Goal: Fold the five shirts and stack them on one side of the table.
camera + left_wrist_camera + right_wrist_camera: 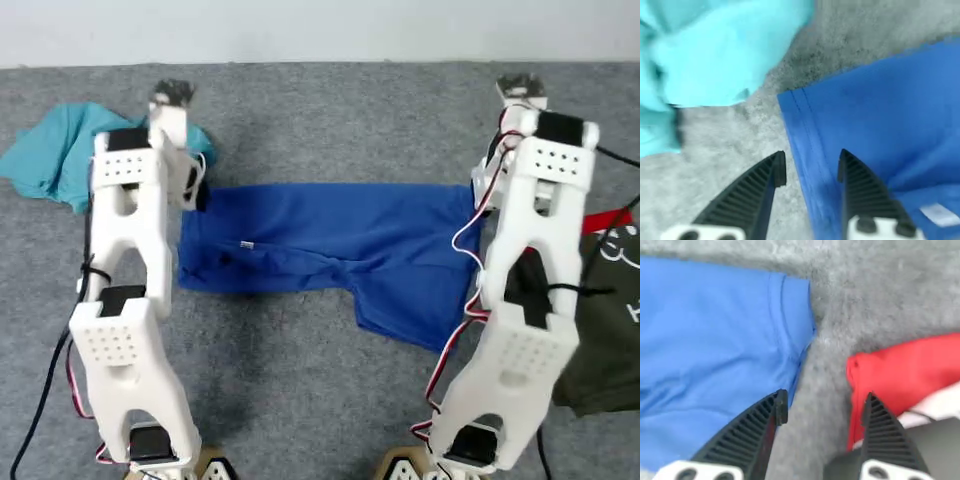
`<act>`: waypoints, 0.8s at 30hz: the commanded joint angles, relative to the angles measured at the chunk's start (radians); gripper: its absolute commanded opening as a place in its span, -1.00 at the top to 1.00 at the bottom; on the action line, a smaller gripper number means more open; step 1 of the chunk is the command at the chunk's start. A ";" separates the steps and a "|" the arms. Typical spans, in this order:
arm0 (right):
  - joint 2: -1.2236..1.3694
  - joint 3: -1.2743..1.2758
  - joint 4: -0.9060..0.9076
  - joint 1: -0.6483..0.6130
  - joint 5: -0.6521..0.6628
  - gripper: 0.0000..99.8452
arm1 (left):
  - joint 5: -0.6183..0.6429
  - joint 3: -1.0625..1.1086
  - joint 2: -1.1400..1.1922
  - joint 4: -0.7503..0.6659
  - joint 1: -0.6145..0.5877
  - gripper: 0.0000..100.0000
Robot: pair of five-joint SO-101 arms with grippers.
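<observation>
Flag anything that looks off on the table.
Nothing damaged or spilled. The blue shirt lies lopsided: creased mid-body, with one flap sticking out toward the near edge, right side. The teal shirt is bunched at the far left, and a dark shirt with red cloth sits heaped at the right edge.

No legible text. On blue cotton shirt [330,240], small white tag [247,244]: print too small to read. On dark olive shirt [600,340], white graphic [622,250]: cut off at frame edge, unreadable.
</observation>
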 commanded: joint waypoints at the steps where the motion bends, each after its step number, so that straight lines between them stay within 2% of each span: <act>1: -0.105 -0.009 0.073 0.010 -0.008 0.51 | 0.009 -0.143 -0.133 0.137 0.011 0.65; 5: -0.124 -0.006 0.133 0.012 -0.008 0.51 | 0.017 -0.147 -0.144 0.299 0.041 0.65; 12: -0.127 -0.005 0.137 0.008 -0.009 0.51 | 0.064 0.021 -0.060 0.245 0.081 0.65; 17: -0.160 -0.003 0.137 -0.002 -0.011 0.51 | 0.060 0.038 0.015 0.169 0.083 0.70; 24: -0.193 -0.003 0.137 0.002 -0.011 0.51 | 0.058 0.038 0.055 0.295 0.077 0.71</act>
